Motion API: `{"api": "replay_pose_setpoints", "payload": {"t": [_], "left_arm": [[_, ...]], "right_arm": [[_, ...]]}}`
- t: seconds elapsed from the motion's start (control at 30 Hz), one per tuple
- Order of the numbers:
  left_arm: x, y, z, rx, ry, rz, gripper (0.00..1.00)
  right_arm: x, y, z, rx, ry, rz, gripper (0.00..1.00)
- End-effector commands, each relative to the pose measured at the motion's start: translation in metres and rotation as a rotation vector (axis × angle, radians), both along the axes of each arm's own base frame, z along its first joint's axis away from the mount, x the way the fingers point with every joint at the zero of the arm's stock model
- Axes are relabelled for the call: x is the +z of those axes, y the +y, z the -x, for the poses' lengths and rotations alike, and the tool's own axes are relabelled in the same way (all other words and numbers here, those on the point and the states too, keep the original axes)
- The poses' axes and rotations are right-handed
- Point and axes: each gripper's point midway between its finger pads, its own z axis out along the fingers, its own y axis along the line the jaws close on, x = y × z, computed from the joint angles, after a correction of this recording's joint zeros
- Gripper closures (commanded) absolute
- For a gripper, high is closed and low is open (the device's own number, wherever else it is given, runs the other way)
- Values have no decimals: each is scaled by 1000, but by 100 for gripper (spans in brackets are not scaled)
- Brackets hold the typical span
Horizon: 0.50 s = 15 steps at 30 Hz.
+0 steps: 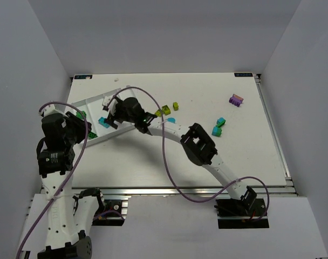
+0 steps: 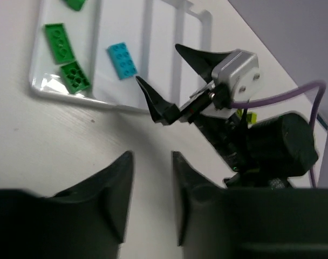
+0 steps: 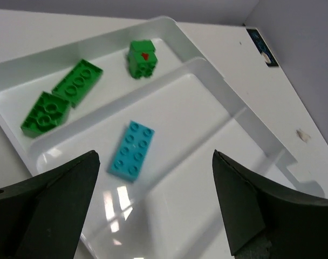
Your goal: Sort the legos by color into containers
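Note:
The white tray (image 1: 91, 101) lies at the table's left rear. In its end compartment (image 3: 169, 24) I see three dark green legos (image 3: 77, 82) (image 3: 44, 112) (image 3: 141, 58). A cyan lego (image 3: 131, 149) lies flat in the compartment beside it, also visible from the left wrist as the cyan lego (image 2: 122, 59). My right gripper (image 3: 155, 159) hangs open over that compartment, nothing between its fingers. My left gripper (image 2: 152, 162) is open and empty above bare table just outside the tray's near rim (image 2: 72, 96). Loose yellow-green legos (image 1: 165, 111) (image 1: 175, 106) and cyan legos (image 1: 221, 122) (image 1: 216, 130) lie on the table.
A purple brick (image 1: 236, 100) sits at the far right rear. The right arm (image 1: 199, 145) stretches diagonally across the table's middle, its cable looping above. Grey walls enclose the table on three sides.

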Motion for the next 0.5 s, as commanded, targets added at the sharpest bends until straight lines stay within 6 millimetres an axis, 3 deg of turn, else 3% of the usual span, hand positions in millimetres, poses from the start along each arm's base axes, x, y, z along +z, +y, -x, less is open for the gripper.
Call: {"api": "replay_pose_setpoints", "payload": {"t": [0.0,0.03,0.07,0.1,0.13,0.17,0.23,0.27,0.3,0.33,0.37,0.4,0.43,0.47], "left_arm": [[7,-35,-9,-191,-85,82,60],[10,-41,-16,-225,-120,101,68],[10,-55,-18,-286,-133,161,80],[8,-62,-21,-317,-146,191,87],[1,-66,-29,-339,-171,219,90],[0,-74,-32,-351,-180,271,93],[-8,-84,-43,-380,-195,306,94],[-12,-101,-45,-420,-176,325,94],[-18,-106,-51,-406,-161,302,90],[-16,-144,-47,-511,-151,295,87],[-33,-159,-56,-524,-86,281,83],[-42,-169,-62,-513,-57,240,70],[-55,-201,-64,-587,12,202,61],[-61,-212,-69,-601,35,171,50]], "right_arm": [[103,-59,-41,-117,-19,-109,10],[146,-79,-35,-88,-30,-143,14],[148,-103,-34,3,43,-128,20],[130,-124,-28,43,127,-95,28],[161,-149,-20,84,136,-117,40],[162,-182,-32,81,178,-103,62],[144,-225,-12,115,287,-25,72],[135,-257,-19,74,322,-3,70],[119,-279,-15,43,377,36,64],[110,-302,-6,18,390,65,44],[103,-335,-17,-55,416,74,37],[102,-356,-11,-95,446,86,31],[88,-389,-17,-168,497,90,20],[85,-405,-16,-197,524,87,17]]}}
